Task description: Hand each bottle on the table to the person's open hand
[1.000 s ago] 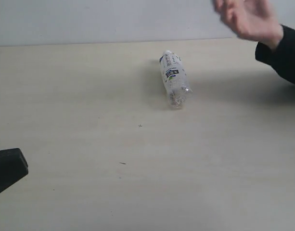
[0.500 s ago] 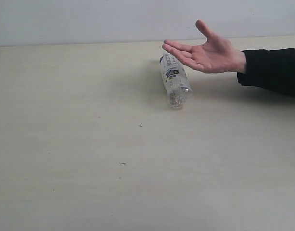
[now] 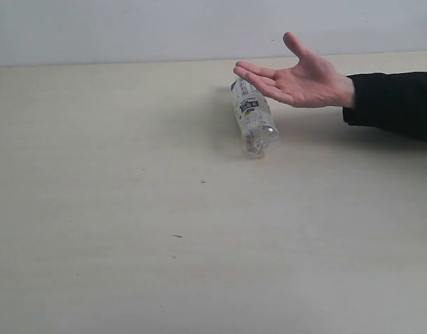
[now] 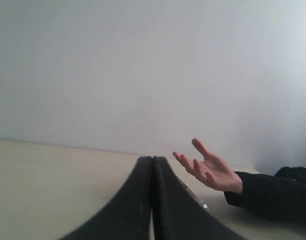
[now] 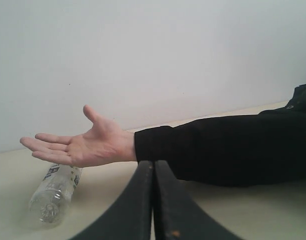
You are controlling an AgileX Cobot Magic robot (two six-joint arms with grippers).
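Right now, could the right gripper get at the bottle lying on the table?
Probably yes: the bottle has its base end clear, though the person's open hand hovers above its cap end. The shut right gripper must open first.

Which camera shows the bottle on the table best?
The exterior view: the bottle lies on its side, nearly whole, label visible, only the hand overlapping its far end. The right wrist view shows it too, its top hidden by the hand. The left wrist view's jaws hide nearly all.

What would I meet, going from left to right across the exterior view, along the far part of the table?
bare table → lying bottle → open hand, partly over the bottle's far end → black sleeve
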